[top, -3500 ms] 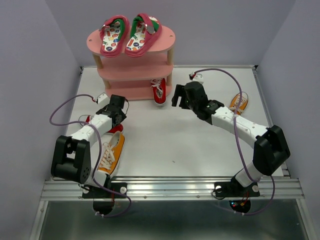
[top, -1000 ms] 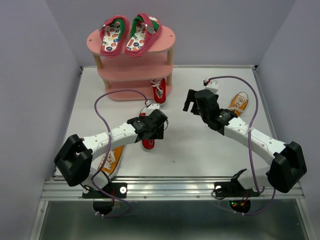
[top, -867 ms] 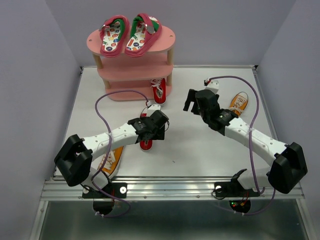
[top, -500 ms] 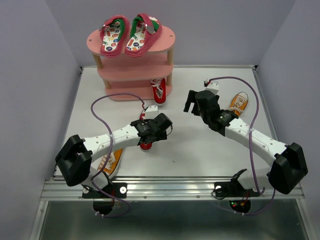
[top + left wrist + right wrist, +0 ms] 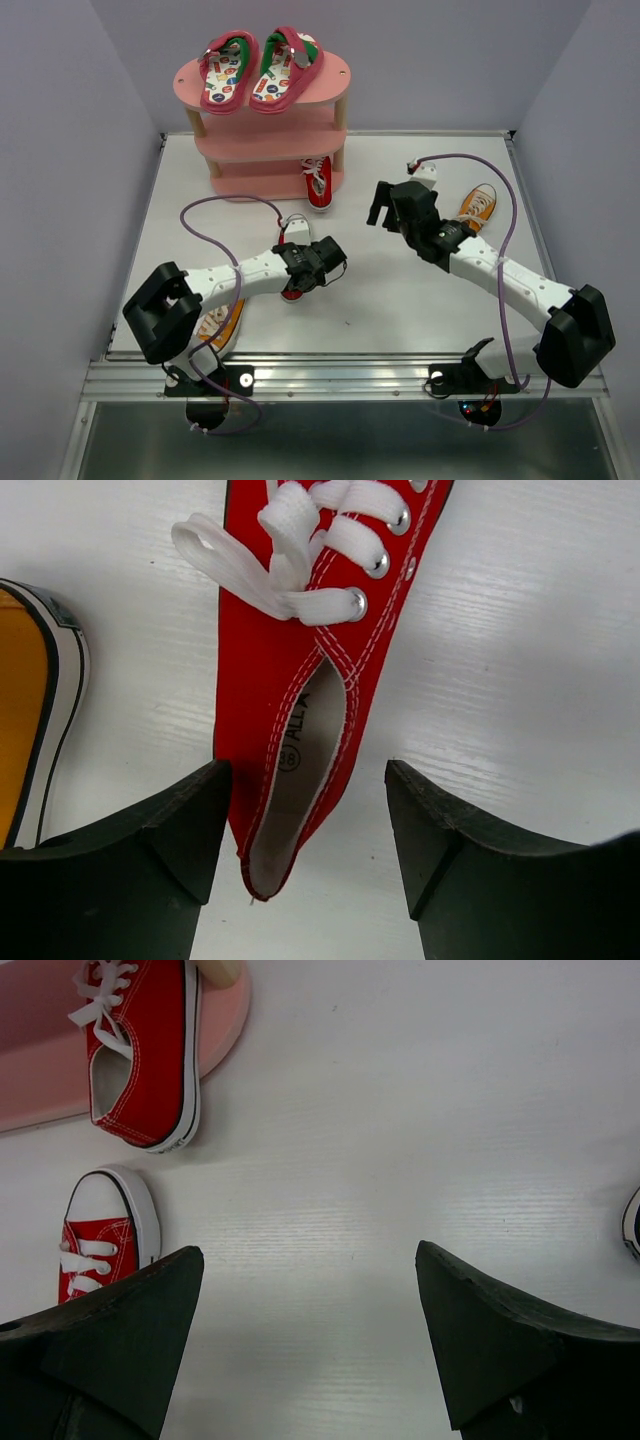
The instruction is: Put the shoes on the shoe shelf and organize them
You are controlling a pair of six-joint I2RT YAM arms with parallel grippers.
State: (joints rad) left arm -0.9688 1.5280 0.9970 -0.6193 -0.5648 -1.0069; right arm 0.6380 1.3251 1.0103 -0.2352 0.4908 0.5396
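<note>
The pink shoe shelf [image 5: 330,72] stands at the back with the pink flip-flops [image 5: 258,70] on its top board. One red sneaker [image 5: 318,182] [image 5: 140,1050] sits at the right end of the bottom board [image 5: 225,1015]. The other red sneaker [image 5: 300,680] [image 5: 291,292] [image 5: 98,1242] lies on the table mid-left. My left gripper [image 5: 305,825] [image 5: 306,278] is open, with the sneaker's heel between its fingers, close to the left finger and with a gap on the right. My right gripper [image 5: 305,1340] [image 5: 379,205] hangs open over bare table, right of the shelf.
One orange sneaker [image 5: 216,326] [image 5: 30,700] lies near the front left, partly under my left arm. Another orange sneaker [image 5: 478,207] lies at the right behind my right arm. The shelf's middle board [image 5: 265,140] holds nothing that shows.
My left arm carried the red sneaker from the left side to mid-table; over the last second its gripper turned and shifted slightly right above it. The right arm drew back from the shelf, then stayed still.
</note>
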